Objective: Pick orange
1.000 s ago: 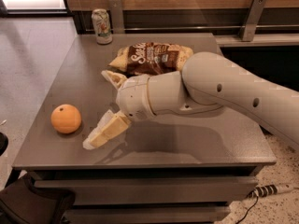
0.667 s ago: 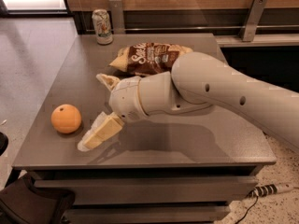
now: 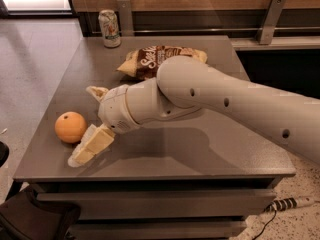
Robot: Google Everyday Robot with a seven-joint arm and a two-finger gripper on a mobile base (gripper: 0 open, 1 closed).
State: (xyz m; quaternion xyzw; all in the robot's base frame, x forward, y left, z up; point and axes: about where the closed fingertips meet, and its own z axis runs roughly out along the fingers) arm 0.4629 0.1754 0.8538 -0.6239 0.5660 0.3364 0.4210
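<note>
The orange [image 3: 69, 127] is round and bright and sits on the grey table [image 3: 210, 149] near its left edge. My gripper [image 3: 83, 126] is at the end of the white arm [image 3: 200, 96], just right of the orange and low over the table. It is open. One cream finger [image 3: 94, 92] reaches behind the orange and the other finger [image 3: 91, 145] lies in front of it on the right. The orange stands at the mouth of the gap between them, not gripped.
A brown chip bag [image 3: 150, 60] lies at the middle back of the table, partly behind my arm. A drink can [image 3: 109, 28] stands at the back left corner. The table's left and front edges are close to the orange.
My arm has moved left toward the orange, bringing the open fingers up beside it. The orange, bag and can have not moved.
</note>
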